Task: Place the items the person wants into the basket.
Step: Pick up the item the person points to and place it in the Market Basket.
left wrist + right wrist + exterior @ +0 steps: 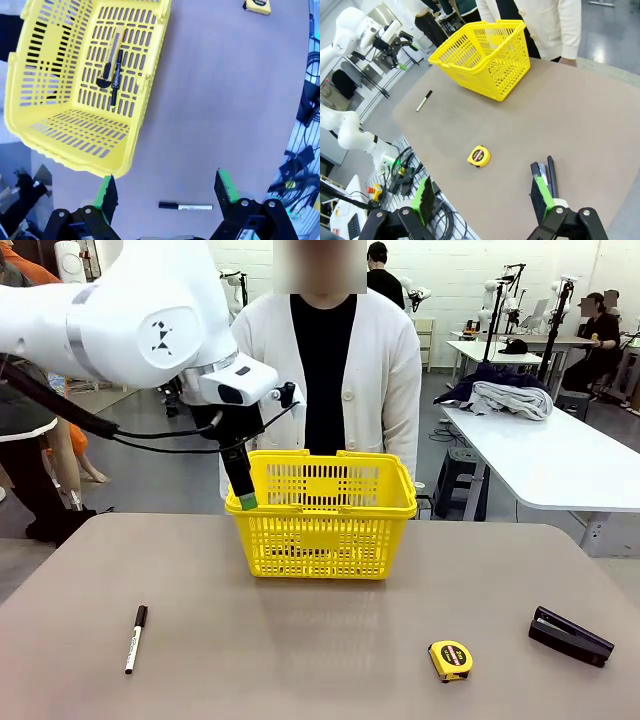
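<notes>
Nearest the robot's side of the surface (320,640), 3 things lie apart from each other: a white marker with a black cap (135,638) toward the left, a small yellow-and-black tape measure (450,660) toward the right, and a black stapler (570,636) farther right. The marker's barrel carries a line of dark print and the tape measure a round face label, but both are too small to read.

The right gripper (482,196) hangs released above this near right part, its 2 green-padded fingers spread wide with nothing between them, the stapler just past 1 finger.

Farther in, the yellow basket (322,515) stands upright on the surface. On its slotted floor lie the yellow-and-black utility knife (115,42) and the thin dark pen (115,85), side by side and overlapping.

The left gripper (166,190) hovers at the basket's near left corner, released and empty; whether a finger touches the rim cannot be told. A dark emblem without readable letters marks the left arm's joint (162,336).

Beyond the basket stands the person (380,370) in a white buttoned cardigan.
</notes>
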Controlling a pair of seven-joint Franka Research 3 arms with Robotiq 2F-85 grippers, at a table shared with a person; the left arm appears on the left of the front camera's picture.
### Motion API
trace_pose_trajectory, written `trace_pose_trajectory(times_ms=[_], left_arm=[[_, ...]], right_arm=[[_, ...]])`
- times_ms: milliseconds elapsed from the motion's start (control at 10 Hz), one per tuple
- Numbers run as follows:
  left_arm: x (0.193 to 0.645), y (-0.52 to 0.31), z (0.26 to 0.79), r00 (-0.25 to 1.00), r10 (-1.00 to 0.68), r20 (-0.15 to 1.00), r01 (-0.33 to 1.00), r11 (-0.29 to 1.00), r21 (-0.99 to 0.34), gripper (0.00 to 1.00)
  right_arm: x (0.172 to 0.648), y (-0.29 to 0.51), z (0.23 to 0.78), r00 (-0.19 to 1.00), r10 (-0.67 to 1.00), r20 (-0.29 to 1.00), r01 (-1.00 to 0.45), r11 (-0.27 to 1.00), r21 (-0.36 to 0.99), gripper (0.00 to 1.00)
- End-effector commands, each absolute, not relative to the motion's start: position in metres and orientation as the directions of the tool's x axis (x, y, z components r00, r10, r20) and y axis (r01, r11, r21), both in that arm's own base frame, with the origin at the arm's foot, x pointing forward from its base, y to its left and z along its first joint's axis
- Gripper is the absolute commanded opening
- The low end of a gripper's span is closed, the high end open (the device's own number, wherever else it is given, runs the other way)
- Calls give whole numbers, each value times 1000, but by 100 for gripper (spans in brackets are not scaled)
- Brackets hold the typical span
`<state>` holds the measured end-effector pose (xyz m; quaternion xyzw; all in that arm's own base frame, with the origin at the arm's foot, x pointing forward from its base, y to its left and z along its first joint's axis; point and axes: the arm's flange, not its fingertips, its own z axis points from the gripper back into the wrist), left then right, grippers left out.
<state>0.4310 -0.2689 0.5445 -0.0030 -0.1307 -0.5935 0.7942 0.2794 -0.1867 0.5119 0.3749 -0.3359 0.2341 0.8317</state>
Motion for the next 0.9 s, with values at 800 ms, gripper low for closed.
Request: trace_pose_trajectory(times_ms=[800], left_arm=[[435,-268,536,275,-937,217,941,308,138,100]], right_arm=[[281,-187,513,645,122,754,-655,597,464,100]])
